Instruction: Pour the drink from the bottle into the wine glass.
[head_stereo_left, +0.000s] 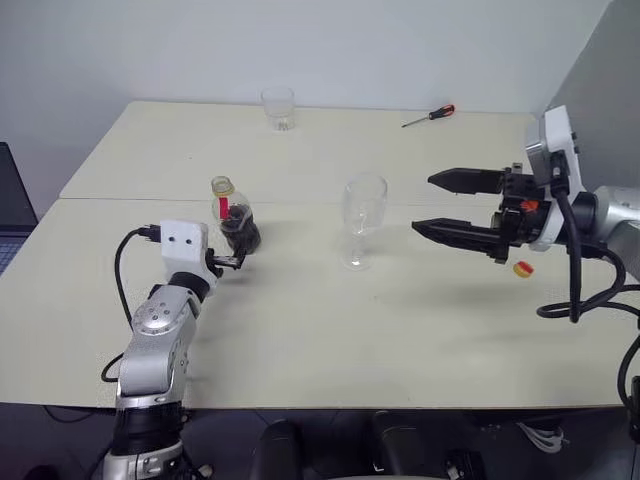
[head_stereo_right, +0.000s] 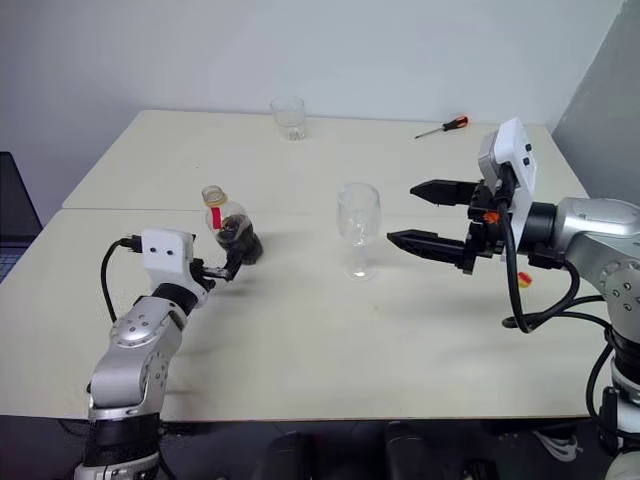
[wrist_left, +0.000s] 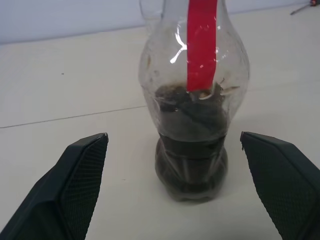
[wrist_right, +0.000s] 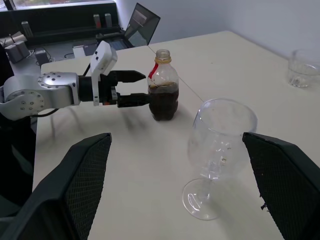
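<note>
While my left pincer and right pincer gape, the round plastic bottle and smooth wine glass stand free.

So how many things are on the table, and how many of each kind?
Bottle, no cap on, dark drink inside: 1
Wine glass: 1
Small tumbler: 1
Screwdriver: 1
Little red and yellow thing, can't tell what: 1
Total: 5
</note>
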